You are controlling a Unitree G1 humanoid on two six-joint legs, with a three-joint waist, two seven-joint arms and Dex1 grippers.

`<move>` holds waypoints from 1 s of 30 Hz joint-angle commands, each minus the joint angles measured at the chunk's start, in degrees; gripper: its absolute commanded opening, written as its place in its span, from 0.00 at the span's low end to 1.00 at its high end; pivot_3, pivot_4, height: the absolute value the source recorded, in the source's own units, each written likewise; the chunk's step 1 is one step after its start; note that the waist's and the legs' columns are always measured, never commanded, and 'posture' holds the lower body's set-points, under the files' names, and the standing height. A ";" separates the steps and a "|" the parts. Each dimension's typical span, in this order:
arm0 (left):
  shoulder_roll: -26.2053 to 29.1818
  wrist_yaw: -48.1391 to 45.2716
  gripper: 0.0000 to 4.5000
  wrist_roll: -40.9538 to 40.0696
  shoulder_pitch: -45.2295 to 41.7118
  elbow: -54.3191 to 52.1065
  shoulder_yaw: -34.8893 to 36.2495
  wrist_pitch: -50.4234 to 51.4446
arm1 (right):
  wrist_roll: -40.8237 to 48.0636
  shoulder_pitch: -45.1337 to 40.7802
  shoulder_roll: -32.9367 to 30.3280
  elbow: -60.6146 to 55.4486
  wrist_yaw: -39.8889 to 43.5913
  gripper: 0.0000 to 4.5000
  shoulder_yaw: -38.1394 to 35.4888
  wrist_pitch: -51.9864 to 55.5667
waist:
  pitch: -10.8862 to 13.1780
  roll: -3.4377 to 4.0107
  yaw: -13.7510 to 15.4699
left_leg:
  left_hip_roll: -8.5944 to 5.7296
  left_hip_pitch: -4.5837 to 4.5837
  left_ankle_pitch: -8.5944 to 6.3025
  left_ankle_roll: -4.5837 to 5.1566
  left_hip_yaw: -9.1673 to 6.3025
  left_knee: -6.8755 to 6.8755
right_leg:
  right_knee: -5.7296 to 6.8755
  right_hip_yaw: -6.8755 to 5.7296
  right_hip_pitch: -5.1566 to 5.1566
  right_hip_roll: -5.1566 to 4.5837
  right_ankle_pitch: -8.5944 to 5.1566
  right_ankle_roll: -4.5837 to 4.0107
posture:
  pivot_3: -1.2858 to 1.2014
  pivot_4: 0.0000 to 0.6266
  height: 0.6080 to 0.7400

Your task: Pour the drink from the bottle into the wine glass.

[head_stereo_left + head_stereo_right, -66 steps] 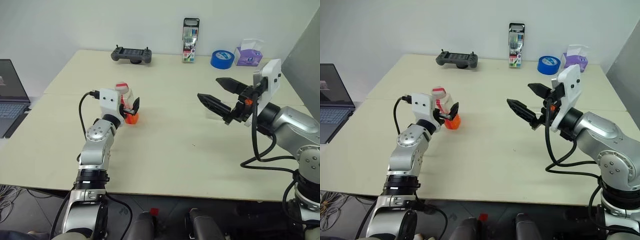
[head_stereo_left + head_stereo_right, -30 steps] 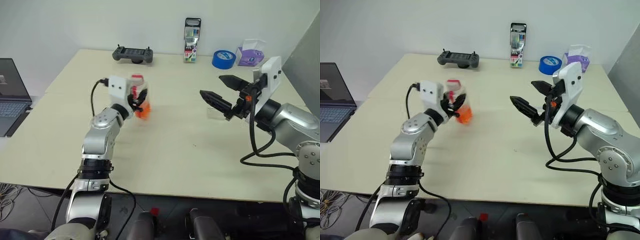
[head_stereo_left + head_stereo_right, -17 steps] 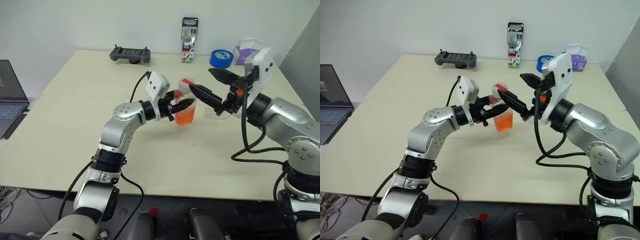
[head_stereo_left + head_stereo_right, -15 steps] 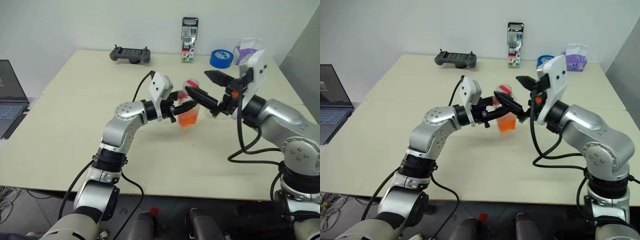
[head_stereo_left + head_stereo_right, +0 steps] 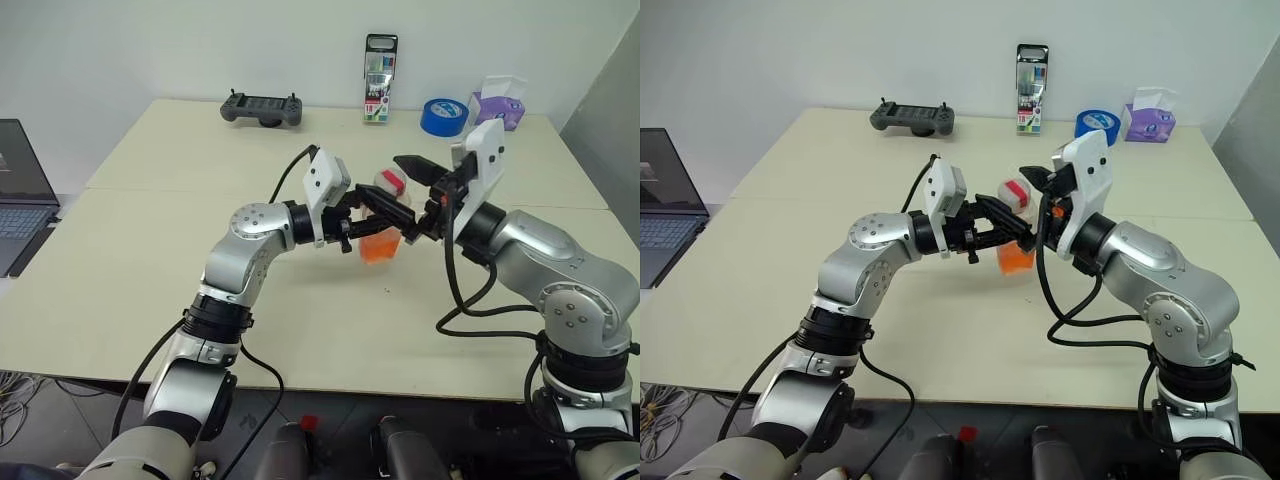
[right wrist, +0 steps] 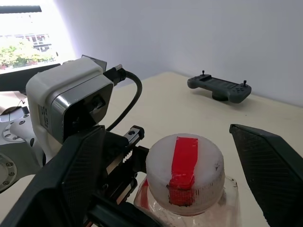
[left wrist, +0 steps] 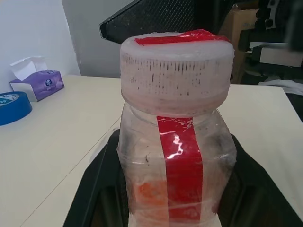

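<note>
The bottle [image 5: 381, 222] is pinched by the left gripper [image 5: 385, 212] above the surface [image 5: 150, 250]. The white-and-red cap [image 6: 185, 168] is straddled, untouched, by the spread jaws of the right gripper [image 6: 180, 156].

No lettering anywhere is clear enough to read.

A pale beige counter [image 5: 130, 290] fills the room's middle, a plain white wall [image 5: 150, 45] at twelve o'clock.

A game controller [image 5: 261, 108], marker box [image 5: 379, 80], tape roll [image 5: 444, 117] and tissue box [image 5: 497, 102] line the table's [image 5: 120, 260] far edge.
</note>
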 commanded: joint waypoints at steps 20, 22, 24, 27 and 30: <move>7.79 -13.41 0.41 -11.49 7.71 -17.68 -0.29 8.68 | -6.75 -6.58 -12.40 18.62 43.43 0.38 8.06 -17.40 | 0.17 0.17 -0.19 | 0.00 0.05 -0.01 0.01 0.16 0.00 | 0.00 0.00 0.00 0.03 0.00 0.00 | 0.52 0.24 1.00; 9.35 -15.74 0.41 -12.37 8.27 -18.34 -0.42 9.47 | -11.25 -7.75 -13.41 22.90 50.07 0.38 11.84 -23.05 | 0.18 0.16 -0.17 | 0.03 0.04 -0.01 0.01 0.18 0.01 | -0.01 -0.06 0.00 0.06 0.00 0.00 | 0.52 0.24 1.00; 10.00 -16.54 0.41 -11.42 8.36 -18.05 -0.75 8.68 | -12.27 -8.44 -13.20 24.58 51.51 0.38 12.22 -23.60 | 0.19 0.15 -0.14 | 0.02 0.04 -0.01 0.01 0.19 0.01 | 0.00 -0.09 0.00 0.10 -0.01 0.00 | 0.52 0.24 1.00; 9.44 -15.10 0.41 -9.76 7.49 -15.89 -0.16 7.07 | -6.66 -8.80 -14.35 23.15 48.43 0.42 6.92 -14.33 | 0.27 0.24 -0.06 | 0.06 0.03 0.00 0.01 0.16 0.04 | 0.03 -0.05 0.00 0.07 0.00 -0.01 | 0.52 0.24 1.00; 8.50 -12.71 0.41 -8.38 6.89 -13.77 0.44 5.80 | 0.38 -6.56 -17.38 19.45 44.43 0.59 0.04 -4.13 | 0.28 0.23 0.41 | 0.00 -0.03 0.00 0.01 0.02 0.07 | -0.01 -0.05 0.00 -0.02 0.14 -0.25 | 0.52 0.24 1.00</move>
